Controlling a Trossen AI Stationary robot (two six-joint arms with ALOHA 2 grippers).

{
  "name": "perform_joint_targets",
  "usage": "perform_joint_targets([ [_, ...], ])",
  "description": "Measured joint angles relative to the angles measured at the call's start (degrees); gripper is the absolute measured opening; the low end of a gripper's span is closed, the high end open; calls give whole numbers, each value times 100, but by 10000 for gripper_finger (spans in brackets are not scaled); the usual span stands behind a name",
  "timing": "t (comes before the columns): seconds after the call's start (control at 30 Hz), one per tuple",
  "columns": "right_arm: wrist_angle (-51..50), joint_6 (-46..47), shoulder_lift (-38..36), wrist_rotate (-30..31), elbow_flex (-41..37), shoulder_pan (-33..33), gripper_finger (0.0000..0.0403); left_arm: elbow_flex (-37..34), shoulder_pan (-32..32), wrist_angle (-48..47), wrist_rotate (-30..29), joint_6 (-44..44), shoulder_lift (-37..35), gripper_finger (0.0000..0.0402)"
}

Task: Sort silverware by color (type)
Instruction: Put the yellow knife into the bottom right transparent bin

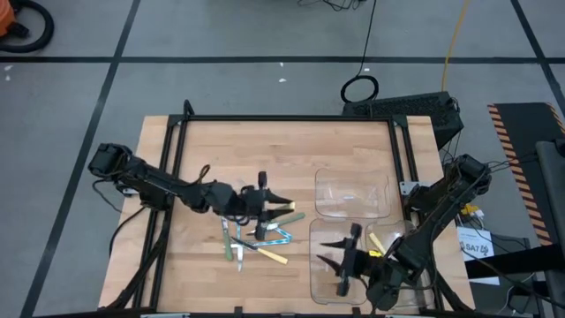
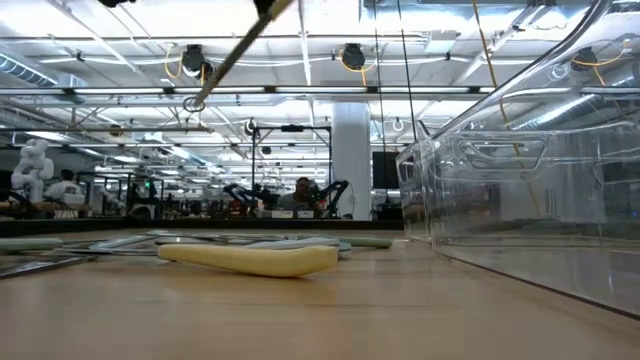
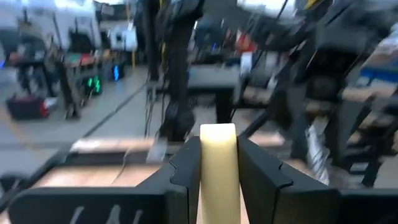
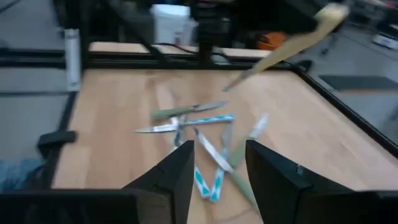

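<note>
- Butcher-block wood forms the table (image 1: pixel 282 150), framed by a black rail (image 1: pixel 291 117) along its far edge and sides; the far half of the wood lies bare
- Clear plastic trays, three counted, sit on the right part of the table: one tray (image 1: pixel 353 193) farther back and two side by side at the near edge, close together
- Left gripper (image 1: pixel 284 206) hangs above the middle of the table, its fingers (image 3: pixel 264 174) clamped on a pale yellow-handled utensil (image 3: pixel 219 168) that stands between them in the left wrist view
- Right gripper (image 1: pixel 328 253) hovers over a near tray, its fingers (image 4: pixel 273 171) parted with nothing between them
- Loose silverware (image 1: pixel 256 238) lies in a crossed pile on the wood just below the left gripper, left of the trays; the exact count cannot be told, though green, blue and yellow handles all show
- One yellow handle (image 2: pixel 250 259) lies nearest the table's front edge in the low view, flat on the wood, apart from the near tray wall
</note>
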Motion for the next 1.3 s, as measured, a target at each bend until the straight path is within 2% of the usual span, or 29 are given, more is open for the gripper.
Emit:
perform_joint_targets([
  [0.17, 485, -503, -4, 473, -91, -183, 141, 8, -376, 580, 39, 364, 72, 86],
  [0.23, 937, -741, -4, 430, -236, -306, 146, 7, -493, 749, 44, 443, 83, 86],
  [0.4, 2788, -1747, -4, -338, -742, -672, 171, 209, -709, 880, 152, 514, 233, 86],
  [0.57, 4371, -2689, -4, -933, -1117, -986, 206, 782, -930, 875, 199, 727, 776, 86],
  [0.77, 4412, -2720, -4, -1369, -1222, -1081, 228, 1702, -1096, 778, 198, 1064, 1573, 86],
  [0.93, 4462, -2728, -4, -1834, -1222, -1039, 225, 2286, -1156, 173, 99, 1308, 1866, 86],
  [1.3, 4715, -2779, -4, -1939, -1222, -969, 219, 2428, -1179, 13, -158, 1329, 1891, 86],
])
